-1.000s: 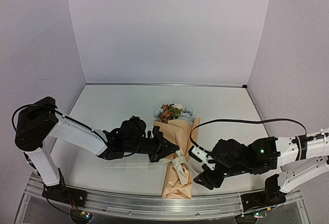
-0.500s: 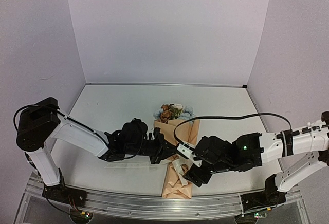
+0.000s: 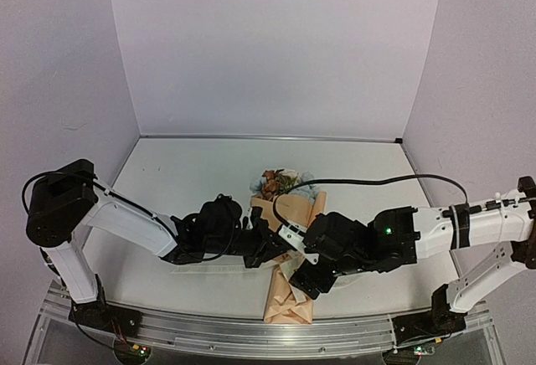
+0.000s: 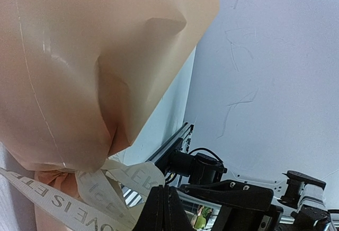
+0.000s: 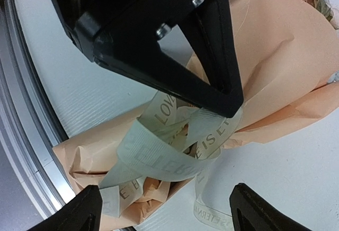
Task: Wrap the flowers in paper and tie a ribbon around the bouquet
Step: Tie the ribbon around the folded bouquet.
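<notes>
Left end effector (image 4: 161, 191) clamped on the ribbon (image 5: 159, 157); right end effector (image 5: 165, 196) stood open over its loops. Risk: a skewed pull could slacken the tie or drag the bouquet (image 5: 275, 67).

Your left claw (image 5: 228, 101), shut on the ribbon (image 5: 159, 159), blocks the bouquet (image 5: 275, 56) at its waist from the side. Your right claw (image 5: 169, 207) straddles the ribbon loops, jaws wide. Ribbon tails lie either side.

Pretty plain setup, just pale lilac walls (image 3: 276, 47) on three sides around a white table (image 3: 193, 172) with an aluminium rail (image 3: 251, 333) along the near edge.
</notes>
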You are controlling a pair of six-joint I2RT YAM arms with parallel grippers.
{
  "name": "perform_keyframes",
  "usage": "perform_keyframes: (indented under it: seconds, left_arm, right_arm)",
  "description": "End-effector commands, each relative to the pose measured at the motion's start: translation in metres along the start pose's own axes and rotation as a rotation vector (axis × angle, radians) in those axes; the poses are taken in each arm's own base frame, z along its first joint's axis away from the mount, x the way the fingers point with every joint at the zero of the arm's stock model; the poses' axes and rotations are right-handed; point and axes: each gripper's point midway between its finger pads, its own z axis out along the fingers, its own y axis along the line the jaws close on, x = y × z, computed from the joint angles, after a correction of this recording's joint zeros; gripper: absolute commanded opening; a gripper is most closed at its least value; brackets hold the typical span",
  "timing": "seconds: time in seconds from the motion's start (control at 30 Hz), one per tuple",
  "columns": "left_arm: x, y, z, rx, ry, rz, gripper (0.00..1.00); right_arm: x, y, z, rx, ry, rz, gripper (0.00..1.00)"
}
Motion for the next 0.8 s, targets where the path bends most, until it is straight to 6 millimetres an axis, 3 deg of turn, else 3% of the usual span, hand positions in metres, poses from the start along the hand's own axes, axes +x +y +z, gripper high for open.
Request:
perform_keyframes:
  seconds: [0.0,0.2,0.5,0.77]
  left_arm:
    - [0.001,-0.004,-0.003,-0.002,-0.008,0.065,0.00]
    - [-0.002,-0.006,-0.004,-0.017,-0.022,0.116,0.00]
    - [0.007,0.004,0.007,-0.039,0.045,0.243,0.00]
    - [0.012,0.020,0.019,-0.163,0.084,0.462,0.00]
  right_arm:
    - [-0.007,-0.012,-0.002,0.068,0.025,0.054,0.86]
    - [-0.008,-0.023,-0.005,0.104,0.049,0.106,0.86]
    - [0.013,-0.004,-0.008,-0.034,0.128,0.100,0.83]
    - [0.030,-0.002,-0.012,-0.061,0.155,0.098,0.79]
